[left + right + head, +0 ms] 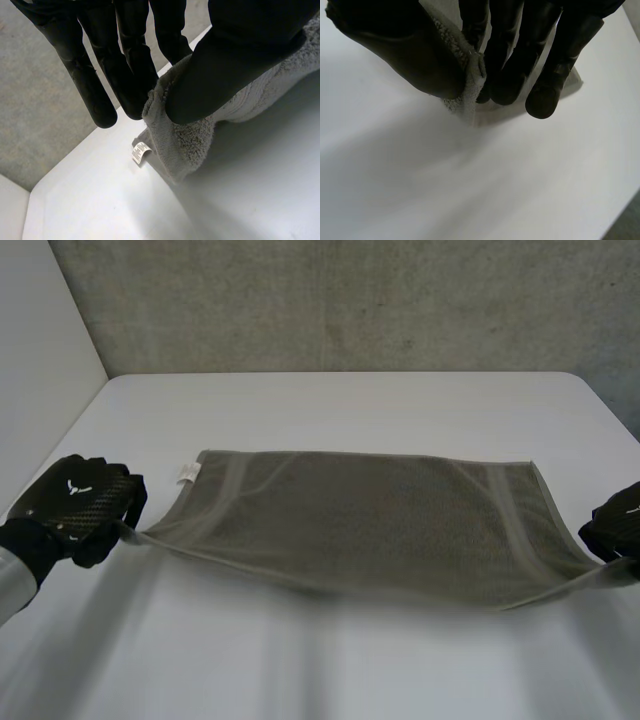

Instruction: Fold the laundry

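Observation:
A grey-green towel (370,525) is stretched across the middle of the white table (350,400), its near edge lifted off the surface and its far edge lying flat. My left hand (85,505) pinches the towel's near left corner (175,145) between thumb and fingers. My right hand (615,525) pinches the near right corner (467,95) the same way. A small white label (187,473) sits at the towel's far left corner and shows below my left hand (240,60) as the label (140,152).
A concrete wall (350,300) rises behind the table's far edge. A pale wall stands along the left side. The table's right edge runs close to my right hand, with dark floor beyond it.

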Motion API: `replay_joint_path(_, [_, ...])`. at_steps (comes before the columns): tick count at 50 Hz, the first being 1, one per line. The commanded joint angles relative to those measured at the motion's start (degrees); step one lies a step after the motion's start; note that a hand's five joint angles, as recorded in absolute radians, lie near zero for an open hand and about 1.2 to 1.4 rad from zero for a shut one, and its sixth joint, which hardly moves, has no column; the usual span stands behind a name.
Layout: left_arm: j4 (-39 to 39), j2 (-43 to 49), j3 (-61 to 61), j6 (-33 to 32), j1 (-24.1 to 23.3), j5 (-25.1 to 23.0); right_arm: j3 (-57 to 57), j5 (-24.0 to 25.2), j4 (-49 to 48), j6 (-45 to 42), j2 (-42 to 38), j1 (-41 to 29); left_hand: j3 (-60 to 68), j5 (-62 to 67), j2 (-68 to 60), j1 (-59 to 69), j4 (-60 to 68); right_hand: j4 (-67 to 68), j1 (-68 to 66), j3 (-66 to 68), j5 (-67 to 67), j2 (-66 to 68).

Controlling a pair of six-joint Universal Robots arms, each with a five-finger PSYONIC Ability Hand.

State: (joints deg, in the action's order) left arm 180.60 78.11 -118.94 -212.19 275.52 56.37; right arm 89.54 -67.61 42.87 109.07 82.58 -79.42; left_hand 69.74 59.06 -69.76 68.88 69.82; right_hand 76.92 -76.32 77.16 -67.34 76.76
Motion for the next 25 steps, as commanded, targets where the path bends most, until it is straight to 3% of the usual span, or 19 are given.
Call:
replay_joint_path(1, [1.7, 3.6, 1.2, -3.7, 2.9, -4.0, -3.7, 4.3, -5.1, 4.6, -5.7, 0.8, 10.3, 10.9, -10.2, 11.1, 10.2, 3.1, -3.7, 2.8, -2.7, 3.2])
replay_joint_path(5, [5.3, 12.1, 5.2, -3.4, 0.6, -2.1, -7.8, 2.4, -9.0, 9.9, -9.0, -1.3, 10.3, 10.9, -10.2, 11.1, 10.2, 3.1, -3.7, 2.8, -2.7, 3.2])
replay_joint_path(7, [7.3, 20.2, 11.3, -2.8, -4.6, 1.9, -10.2, 0.8, -11.0, 12.7, -10.9, -2.8, 10.3, 10.9, -10.2, 11.1, 10.2, 3.1, -3.7, 2.8, -2.7, 3.2])
replay_joint_path(8, [7.3, 20.2, 11.4, -2.8, -4.6, 1.9, -12.8, -1.2, -12.9, 14.9, -13.1, -4.6, 10.3, 10.9, -10.2, 11.1, 10.2, 3.1, -3.7, 2.8, -2.7, 3.2])
replay_joint_path(10, [8.3, 28.7, 19.1, -2.4, -8.0, 7.8, -15.4, -3.4, -14.7, 16.8, -15.4, -6.4, 10.3, 10.9, -10.2, 11.1, 10.2, 3.1, -3.7, 2.8, -2.7, 3.2])
replay_joint_path(11, [8.3, 28.8, 19.1, -2.4, -8.0, 7.9, -17.6, -5.3, -16.1, 18.3, -17.4, -7.8, 10.3, 10.9, -10.2, 11.1, 10.2, 3.1, -3.7, 2.8, -2.7, 3.2])
replay_joint_path(15, [8.7, 38.8, 31.6, -0.4, -9.7, 15.2, -21.2, -8.3, -18.7, 20.3, -21.3, -9.8, 10.3, 10.9, -10.2, 11.1, 10.2, 3.1, -3.7, 2.8, -2.7, 3.2])
replay_joint_path(25, [9.2, 54.5, 55.0, 9.4, -13.8, 17.3, -32.5, -13.1, -29.5, 28.1, -33.5, -13.7, 10.3, 10.9, -10.2, 11.1, 10.2, 3.1, -3.7, 2.8, -2.7, 3.2])
